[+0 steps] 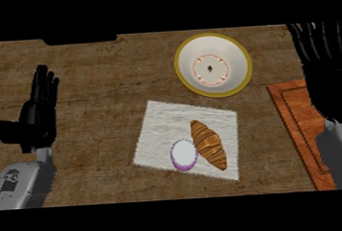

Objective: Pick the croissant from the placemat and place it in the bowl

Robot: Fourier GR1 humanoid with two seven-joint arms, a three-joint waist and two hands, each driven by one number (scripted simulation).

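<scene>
A brown croissant (209,144) lies lengthwise on the white placemat (167,127) near the middle of the counter. Touching its left side is a round slice with a purple rim and white face (184,154). Beyond the placemat stands the white bowl (213,65) with a yellow rim and a red ring pattern inside, holding nothing. My left hand (38,113) rests open at the left edge, fingers up, well left of the placemat. At the right edge my right hand (325,68) is open too, fingers pointing away, level with the bowl and right of it.
An orange-brown wooden board (299,129) lies at the right, partly under my right forearm. The counter top is a brown wooden surface. A dark object (80,39) shows at the far edge, upper left.
</scene>
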